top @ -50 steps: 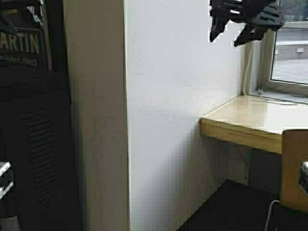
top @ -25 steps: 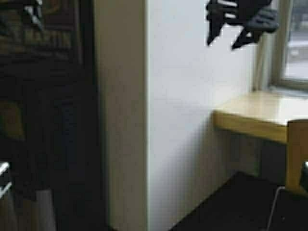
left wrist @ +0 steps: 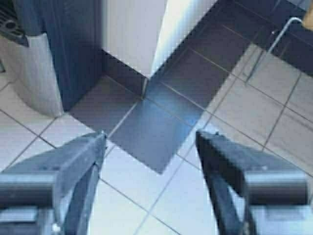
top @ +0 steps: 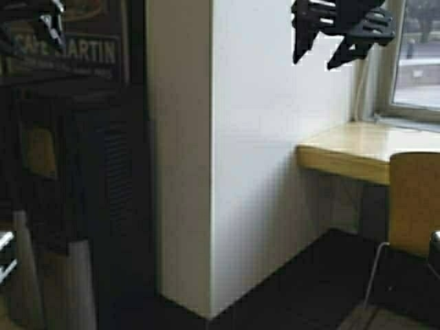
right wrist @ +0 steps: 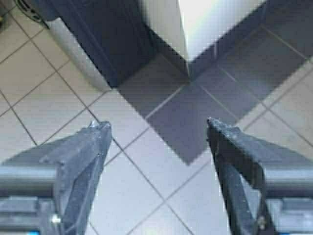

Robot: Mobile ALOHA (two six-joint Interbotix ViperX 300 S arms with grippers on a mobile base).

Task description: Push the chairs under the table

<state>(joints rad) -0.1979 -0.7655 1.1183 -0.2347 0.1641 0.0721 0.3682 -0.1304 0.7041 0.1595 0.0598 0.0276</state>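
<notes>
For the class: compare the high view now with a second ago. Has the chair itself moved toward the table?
Cannot tell. The chair shows more fully now, but the white wall corner and the table shifted too, so the robot's base has moved; chair and table keep roughly the same relation.

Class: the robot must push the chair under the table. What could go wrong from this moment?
1. The chair sits at the far right edge of the high view, so the approach could misjudge it.
2. The white wall corner stands close ahead; driving on might clip it.
3. Both grippers point at floor tiles, jaws open, touching nothing.
</notes>
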